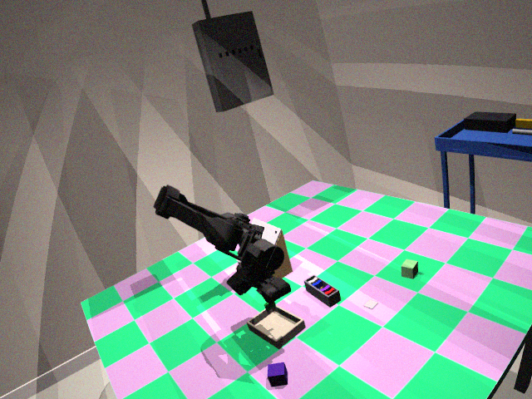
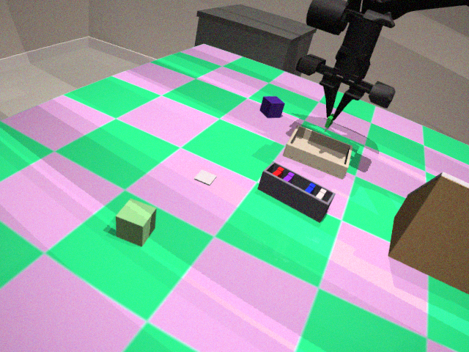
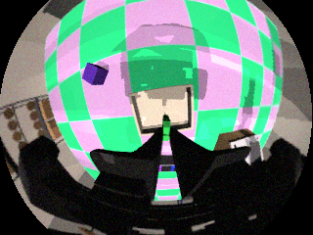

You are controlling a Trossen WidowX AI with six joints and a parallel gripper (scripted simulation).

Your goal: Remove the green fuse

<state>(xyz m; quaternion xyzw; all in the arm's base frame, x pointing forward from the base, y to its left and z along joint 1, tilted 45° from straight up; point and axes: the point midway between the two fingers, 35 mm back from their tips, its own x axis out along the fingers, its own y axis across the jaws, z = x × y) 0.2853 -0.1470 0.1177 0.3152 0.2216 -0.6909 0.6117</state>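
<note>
The gripper pinches the green fuse, held in the air above the tray's far rim.

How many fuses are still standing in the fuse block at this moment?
4. In the fuse block, one row holds the red fuse, purple fuse, blue fuse and white fuse. The green fuse is in the gripper, above the tray.
</note>
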